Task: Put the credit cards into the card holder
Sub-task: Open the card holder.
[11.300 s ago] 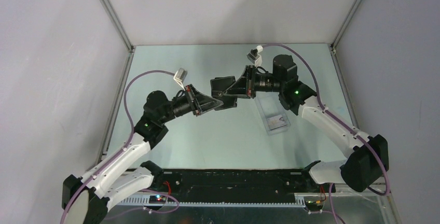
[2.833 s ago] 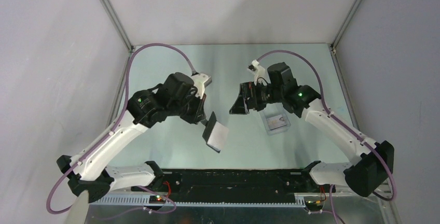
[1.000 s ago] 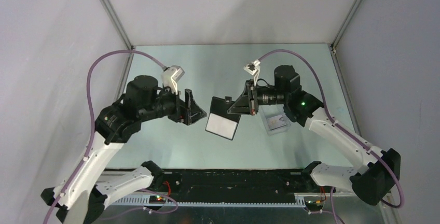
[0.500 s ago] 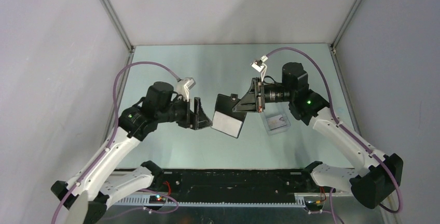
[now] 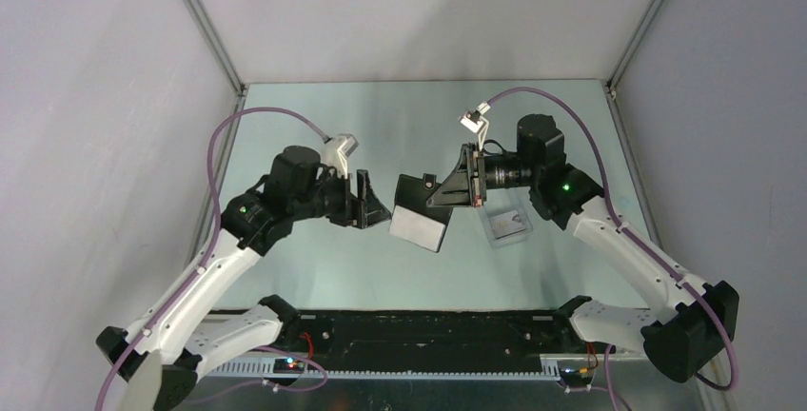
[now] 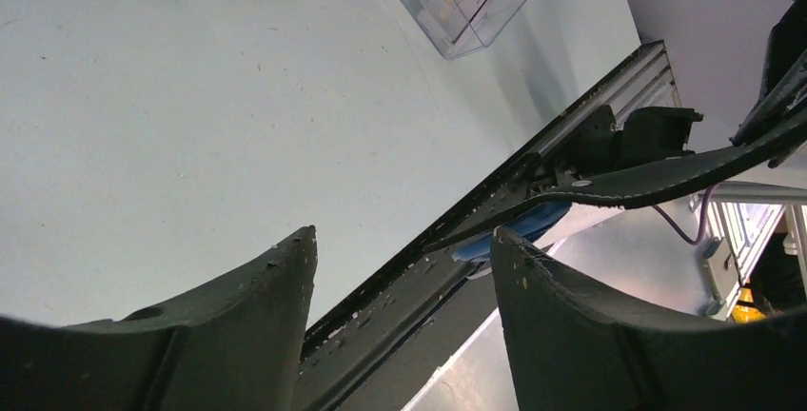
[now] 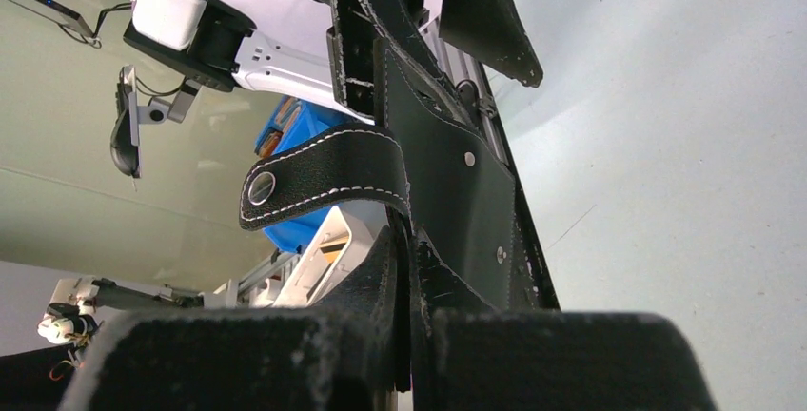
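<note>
- Jaws: right gripper (image 5: 436, 196) pinched on holder (image 5: 422, 223); left gripper (image 5: 376, 205) spread, empty.
- Holder aloft over table (image 5: 314, 268), unfolded, long axis far-to-near, pale end toward near edge.
- Its left edge just beside left gripper; cards (image 5: 511, 225) in box (image 5: 495, 234), apart to the right.

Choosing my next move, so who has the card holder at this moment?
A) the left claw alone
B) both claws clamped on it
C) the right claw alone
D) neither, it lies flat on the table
C: the right claw is shut on the card holder, which hangs open above the table, while the left claw stands open next to its edge with nothing in it.
</note>
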`<move>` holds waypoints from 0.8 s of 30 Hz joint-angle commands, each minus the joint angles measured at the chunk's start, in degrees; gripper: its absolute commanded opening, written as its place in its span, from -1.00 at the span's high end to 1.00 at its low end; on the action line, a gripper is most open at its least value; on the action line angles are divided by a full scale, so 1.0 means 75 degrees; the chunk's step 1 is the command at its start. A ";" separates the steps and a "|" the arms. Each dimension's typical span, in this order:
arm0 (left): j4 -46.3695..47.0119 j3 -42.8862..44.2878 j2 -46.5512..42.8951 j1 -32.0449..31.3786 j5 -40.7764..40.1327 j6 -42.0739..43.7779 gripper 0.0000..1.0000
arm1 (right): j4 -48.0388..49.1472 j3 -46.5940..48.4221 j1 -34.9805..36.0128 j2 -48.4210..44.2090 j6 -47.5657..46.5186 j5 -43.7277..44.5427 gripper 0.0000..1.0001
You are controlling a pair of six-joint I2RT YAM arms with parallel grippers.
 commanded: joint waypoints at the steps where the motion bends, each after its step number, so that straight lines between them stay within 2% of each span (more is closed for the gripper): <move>1: 0.0376 -0.0059 0.0047 -0.0013 0.0015 -0.0031 -0.42 | 0.0326 0.0285 0.0025 0.0017 0.0087 -0.0207 1.00; 6: 0.0472 -0.0056 -0.0027 -0.0252 0.0153 -0.0117 -0.30 | 0.0193 0.0296 0.0030 0.0069 0.0006 -0.0105 1.00; 17: 0.0691 0.0228 -0.0243 -0.0510 0.0562 -0.0259 -0.21 | 0.0063 0.0288 0.0077 0.0234 -0.0069 -0.0086 1.00; 24: 0.0906 0.0229 -0.0318 -0.0521 0.0781 -0.0313 -0.32 | 0.0323 0.0291 0.0152 0.0324 0.0080 -0.0348 1.00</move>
